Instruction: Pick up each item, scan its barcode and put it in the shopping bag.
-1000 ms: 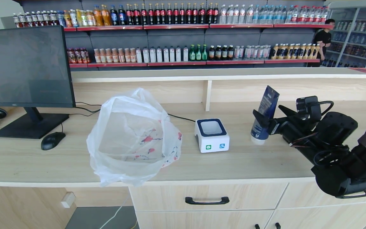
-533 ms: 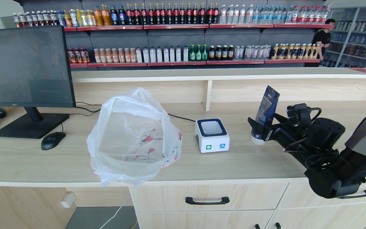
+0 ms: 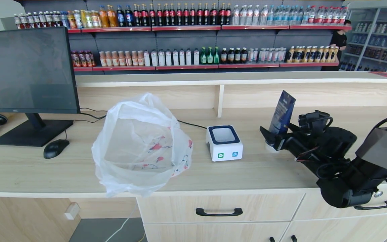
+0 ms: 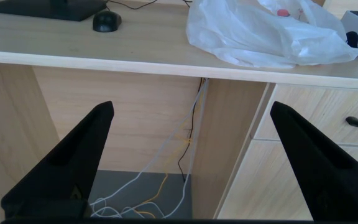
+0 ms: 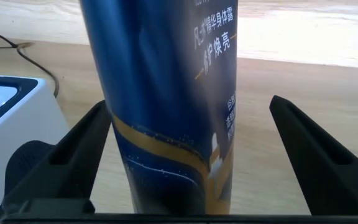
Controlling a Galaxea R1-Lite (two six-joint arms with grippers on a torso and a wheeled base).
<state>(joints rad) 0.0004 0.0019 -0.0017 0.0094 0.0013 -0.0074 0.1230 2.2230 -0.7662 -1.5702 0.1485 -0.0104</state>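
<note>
Shop counter (image 3: 254, 171) of pale wood, with shelves of bottled drinks (image 3: 186, 57) behind it.

Right claw (image 3: 275, 134): low over the counter, fingers spread, not clamped. A dark blue tube (image 3: 282, 107) stands between the two fingers on its white cap, leaning slightly. In the right wrist view the tube (image 5: 166, 93) sits inside the right claw (image 5: 191, 106), against or very near one finger (image 5: 73, 162). A clear gap of bare counter shows before the other finger (image 5: 316, 162). Whether the near finger actually touches the tube cannot be told.

White scanner box (image 3: 224, 143): on the counter near the right claw, on its side toward the robot's left, apart from the tube. Its corner (image 5: 5, 118) shows just beyond that finger.

Shopping bag (image 3: 141, 148): white plastic with a red print, mouth open upward, past the scanner from the right claw and well apart from it.

Left claw (image 4: 191, 106): in front of the counter's edge and higher than its top, facing the cabinet front, fingers spread wide with nothing between them. Beyond it lie the bag (image 4: 260, 31) and a black mouse (image 4: 106, 22) on the counter; loose cables (image 4: 166, 174) hang in the recess ahead of it.

Monitor (image 3: 27, 70): far from both claws, at the counter's left end.
</note>
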